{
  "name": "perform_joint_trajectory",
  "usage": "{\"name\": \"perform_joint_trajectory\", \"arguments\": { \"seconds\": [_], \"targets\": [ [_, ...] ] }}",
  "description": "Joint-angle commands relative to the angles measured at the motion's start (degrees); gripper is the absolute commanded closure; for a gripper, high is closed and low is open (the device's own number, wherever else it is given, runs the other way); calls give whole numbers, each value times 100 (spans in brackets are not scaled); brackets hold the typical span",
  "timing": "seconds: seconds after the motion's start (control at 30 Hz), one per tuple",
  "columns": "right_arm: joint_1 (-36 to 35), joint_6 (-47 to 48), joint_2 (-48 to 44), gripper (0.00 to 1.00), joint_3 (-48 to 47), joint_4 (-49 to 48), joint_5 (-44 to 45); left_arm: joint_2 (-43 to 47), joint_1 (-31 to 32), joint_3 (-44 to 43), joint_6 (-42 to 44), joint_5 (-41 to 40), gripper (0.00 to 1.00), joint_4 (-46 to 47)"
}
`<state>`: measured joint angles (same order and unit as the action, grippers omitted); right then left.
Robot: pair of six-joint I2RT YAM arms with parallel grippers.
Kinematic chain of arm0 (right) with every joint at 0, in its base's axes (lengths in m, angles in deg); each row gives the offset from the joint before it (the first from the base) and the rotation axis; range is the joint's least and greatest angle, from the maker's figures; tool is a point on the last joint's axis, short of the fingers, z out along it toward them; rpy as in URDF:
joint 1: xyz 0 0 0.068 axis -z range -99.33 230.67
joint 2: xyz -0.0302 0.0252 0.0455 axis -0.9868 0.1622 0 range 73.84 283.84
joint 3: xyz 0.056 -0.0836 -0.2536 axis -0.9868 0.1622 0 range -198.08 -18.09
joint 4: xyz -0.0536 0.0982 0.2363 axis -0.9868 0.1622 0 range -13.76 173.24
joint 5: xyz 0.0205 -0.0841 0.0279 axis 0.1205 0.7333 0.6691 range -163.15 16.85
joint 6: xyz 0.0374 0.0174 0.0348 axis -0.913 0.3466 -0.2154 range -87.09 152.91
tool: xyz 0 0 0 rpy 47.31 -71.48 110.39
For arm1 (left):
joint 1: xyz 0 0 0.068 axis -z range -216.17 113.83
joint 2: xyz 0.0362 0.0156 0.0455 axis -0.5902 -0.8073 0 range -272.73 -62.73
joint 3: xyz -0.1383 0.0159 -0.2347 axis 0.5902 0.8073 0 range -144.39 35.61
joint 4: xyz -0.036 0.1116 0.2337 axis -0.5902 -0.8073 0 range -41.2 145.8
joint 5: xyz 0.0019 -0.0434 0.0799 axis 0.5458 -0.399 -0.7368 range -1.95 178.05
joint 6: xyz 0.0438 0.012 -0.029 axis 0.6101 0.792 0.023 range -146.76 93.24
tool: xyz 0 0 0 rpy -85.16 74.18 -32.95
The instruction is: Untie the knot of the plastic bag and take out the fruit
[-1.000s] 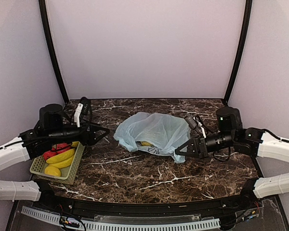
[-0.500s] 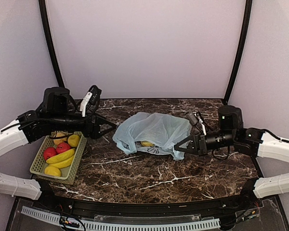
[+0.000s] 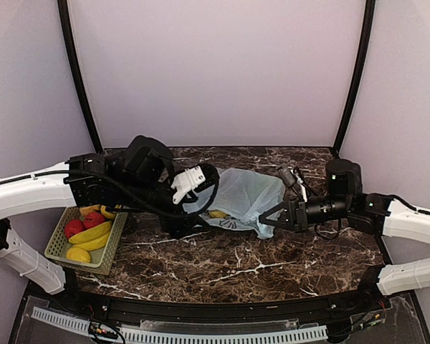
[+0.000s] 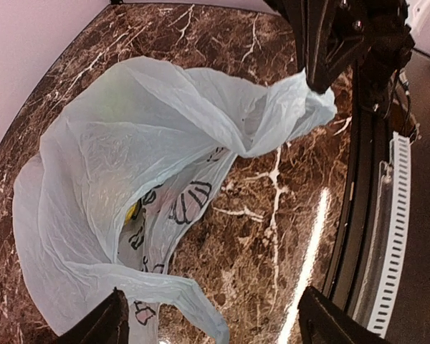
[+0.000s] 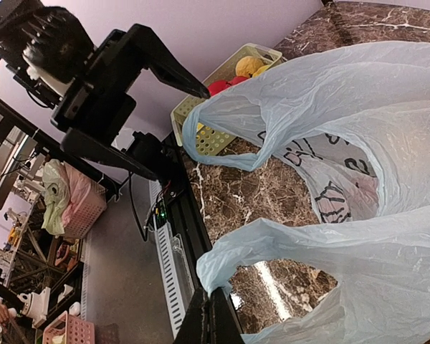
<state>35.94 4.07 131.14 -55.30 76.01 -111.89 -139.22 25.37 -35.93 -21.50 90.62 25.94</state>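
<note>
On the marble bench (image 3: 222, 269), the plastic bag (image 3: 240, 192) lies at the centre between 2 robot arms, its mouth slack. The right tool (image 5: 216, 309) is clamped on 1 loop handle (image 4: 301, 107) and holds it out to the right. The second handle (image 4: 165, 290) is still loose. The left tool (image 4: 213, 308) hovers over the bag, fingers spread wide with the second handle between them.

No tied knot shows and the 2 handles sit apart, so the untying looks done and the step in hand appears to be taking hold of the second handle. Only 1 yellowish fruit (image 4: 132, 210) shows through the mouth; the rest is hidden by plastic.

The next move calls for the left tool to close on the second handle, while the right grip holds the mouth open. A basket (image 3: 57, 247) of bananas and red apples sits at far left.
</note>
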Motion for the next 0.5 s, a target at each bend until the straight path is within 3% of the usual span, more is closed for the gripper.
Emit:
{"name": "perform_joint_trajectory", "arguments": {
  "seconds": [0.0, 0.37, 0.43, 0.47],
  "targets": [
    [-31, -89, -81, 100, 93, -391, -4, -294, 249, -277, 822, -1053, 17, -1034],
    [-34, -172, -184, 100, 194, -528, 25, -731, 627, -383, 1397, -2456, 16, -1534],
    [-29, -167, -177, 100, 210, -503, 31, -667, 646, -310, 1388, -2673, 25, -1313],
    [-35, -162, -173, 100, 214, -486, 33, -604, 648, -282, 1379, -2753, 37, -1138]
  ]
}}
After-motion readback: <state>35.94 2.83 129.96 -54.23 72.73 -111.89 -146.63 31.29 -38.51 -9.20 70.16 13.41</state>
